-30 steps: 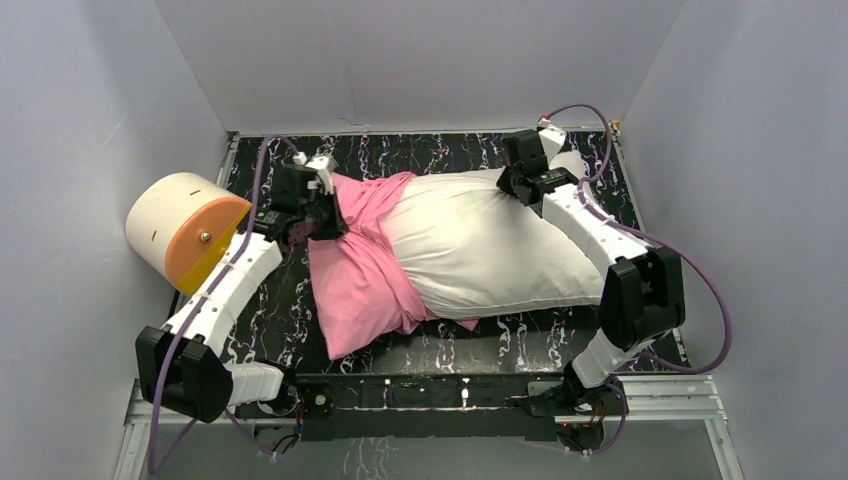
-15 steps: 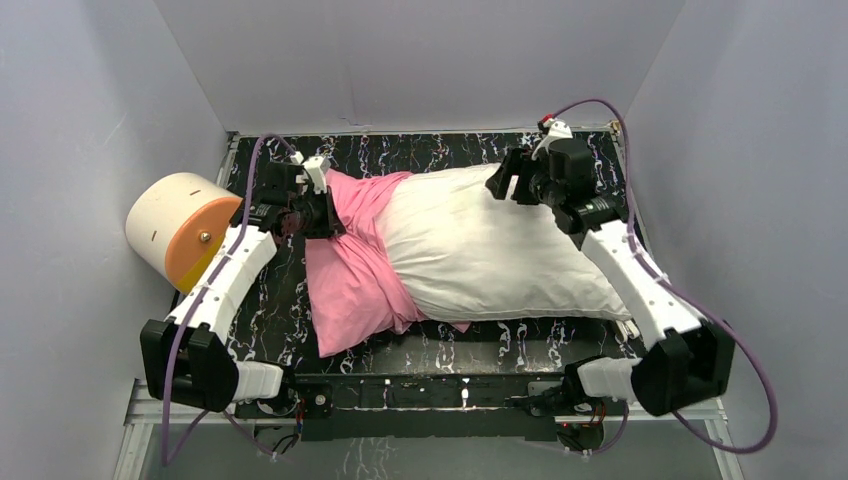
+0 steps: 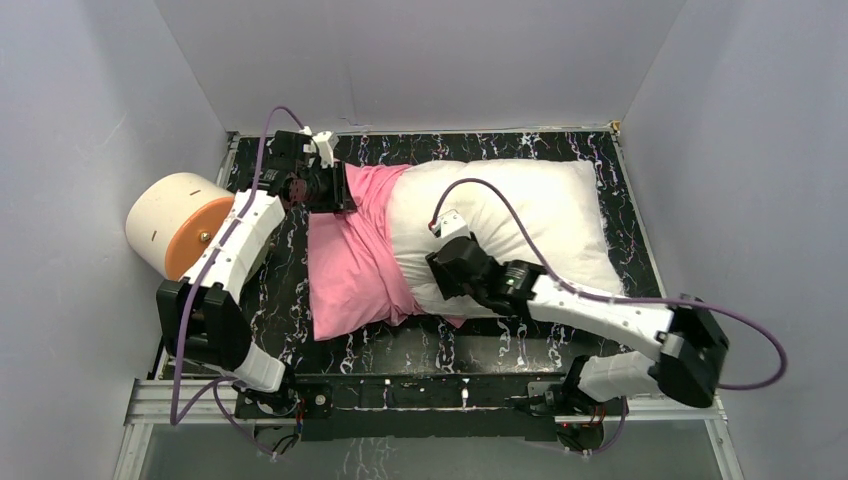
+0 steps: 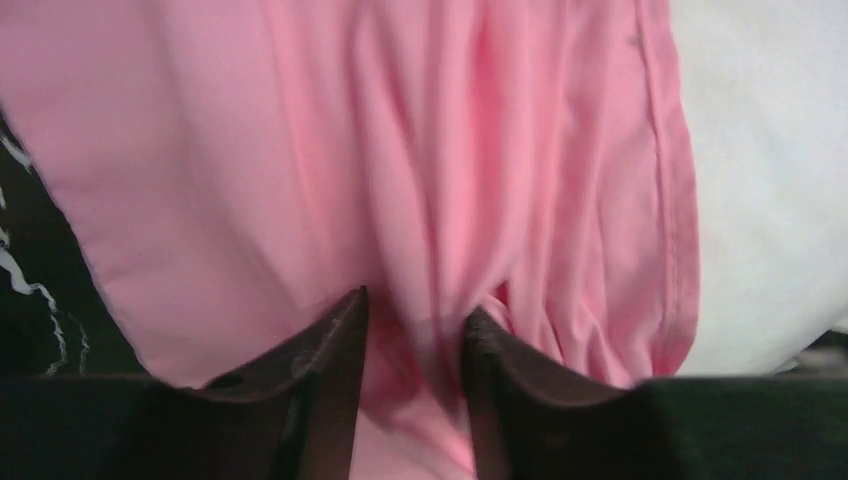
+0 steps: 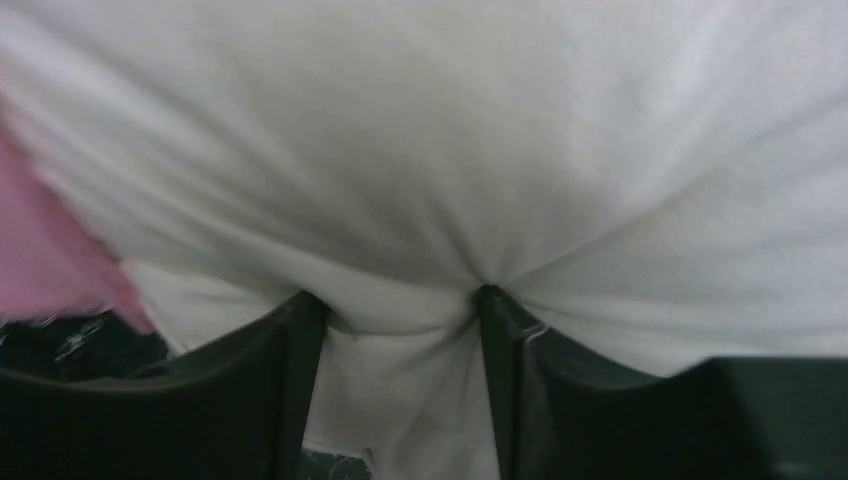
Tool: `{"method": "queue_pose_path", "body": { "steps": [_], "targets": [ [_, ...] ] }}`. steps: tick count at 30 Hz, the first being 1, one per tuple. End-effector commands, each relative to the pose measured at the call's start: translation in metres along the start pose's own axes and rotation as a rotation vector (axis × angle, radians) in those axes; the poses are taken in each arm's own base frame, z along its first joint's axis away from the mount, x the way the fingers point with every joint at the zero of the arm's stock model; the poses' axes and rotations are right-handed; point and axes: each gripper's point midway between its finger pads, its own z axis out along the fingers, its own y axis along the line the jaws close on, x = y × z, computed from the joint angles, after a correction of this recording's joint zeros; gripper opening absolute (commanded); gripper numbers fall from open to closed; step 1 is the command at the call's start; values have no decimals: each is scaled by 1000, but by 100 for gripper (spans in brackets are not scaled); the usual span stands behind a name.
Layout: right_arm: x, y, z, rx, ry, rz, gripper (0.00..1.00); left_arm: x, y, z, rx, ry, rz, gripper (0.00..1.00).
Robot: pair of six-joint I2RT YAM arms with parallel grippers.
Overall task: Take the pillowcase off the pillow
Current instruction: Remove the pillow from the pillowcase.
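Observation:
The white pillow (image 3: 520,220) lies across the table, its left end still inside the pink pillowcase (image 3: 350,265). My left gripper (image 3: 335,190) sits at the far left part of the pillowcase. In the left wrist view its jaws (image 4: 415,300) stand narrowly open, and a loose fold of the pink pillowcase (image 4: 350,150) runs between them, with the bare pillow (image 4: 770,150) to the right. My right gripper (image 3: 438,268) is at the pillow's near edge beside the pillowcase's hem. It is open (image 5: 395,295), fingertips pressed into the white pillow (image 5: 450,130), and a bit of pillowcase (image 5: 40,250) shows at the left.
A cream-and-orange cylinder (image 3: 180,225) lies at the left edge, close to my left arm. The black marbled tabletop (image 3: 280,320) shows around the bedding. Grey walls enclose the back and both sides.
My right arm let go of the pillow's far edge, swung to its near edge beside the pillowcase, and opened. My left gripper moved farther back and its jaws parted slightly.

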Motion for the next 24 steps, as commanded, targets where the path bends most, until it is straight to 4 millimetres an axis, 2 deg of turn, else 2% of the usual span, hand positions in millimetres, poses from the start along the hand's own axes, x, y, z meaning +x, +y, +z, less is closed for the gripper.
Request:
{"method": "queue_pose_path", "body": {
  "steps": [1,3,4,6,8,13,17,20,24],
  "targets": [
    [32,-72,9,529,114,65,50,-14,2,-20,-49,-29,9,51],
    [30,-56,20,479,145,93,38,-17,-3,-37,-55,-72,-6,70],
    [27,-46,26,443,143,113,33,-17,-8,-47,-45,-95,-18,76],
    [19,-27,33,358,111,180,16,-10,-20,-65,-5,-123,-49,82],
    [7,-11,37,279,70,256,5,6,-35,-79,49,-123,-64,84],
    [-21,6,33,184,-13,366,0,79,-64,-96,165,-32,-69,84],
    [-33,17,32,124,-19,374,0,133,-76,-89,204,66,-94,83],
    [-36,25,31,92,-9,384,0,154,-82,-78,201,99,-96,82],
    [-37,27,28,75,-10,408,0,159,-81,-60,148,78,-105,82]
  ]
}}
